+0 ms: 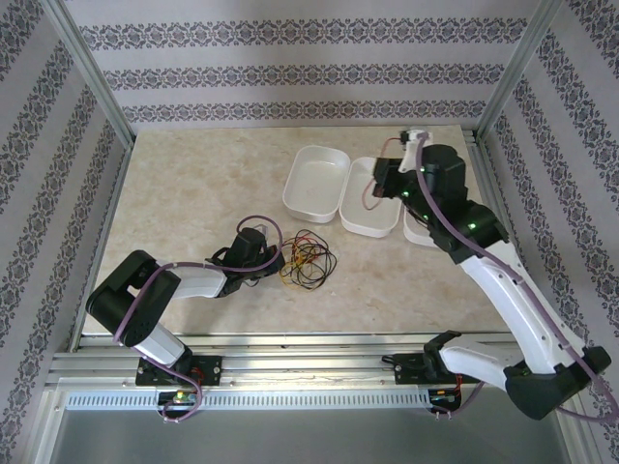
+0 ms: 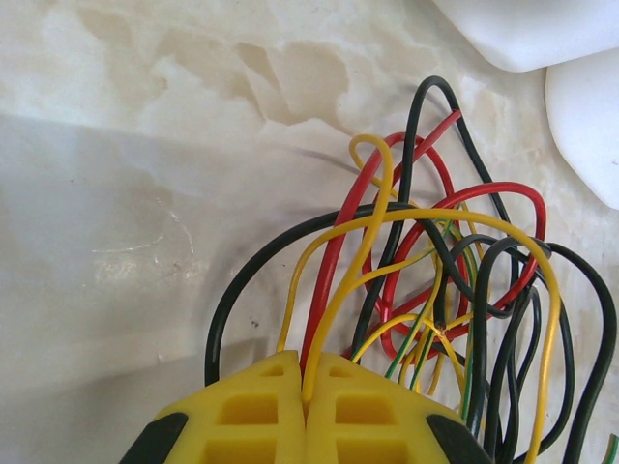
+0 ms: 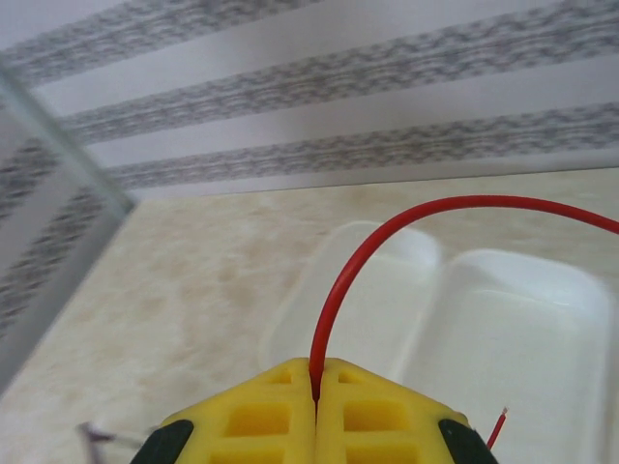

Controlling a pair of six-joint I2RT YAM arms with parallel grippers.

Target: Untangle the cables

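The cables (image 1: 308,257) lie in a tangle of red, yellow and dark loops on the table's middle. My left gripper (image 1: 278,259) lies low at the tangle's left edge. In the left wrist view that gripper (image 2: 306,398) is shut on a yellow cable (image 2: 360,253), with a red cable (image 2: 329,280) running just beside it into the bundle (image 2: 455,290). My right gripper (image 1: 387,180) hovers over the white trays, shut on a single red cable (image 3: 350,271) that arcs up and right from its tips (image 3: 316,389); the cable's loose end (image 1: 370,199) hangs over the middle tray.
Three white trays sit at the back right: one (image 1: 316,182), a second (image 1: 360,218) under the right gripper, a third (image 1: 418,236) mostly hidden by the right arm. A metal frame post (image 3: 58,145) and patterned walls ring the table.
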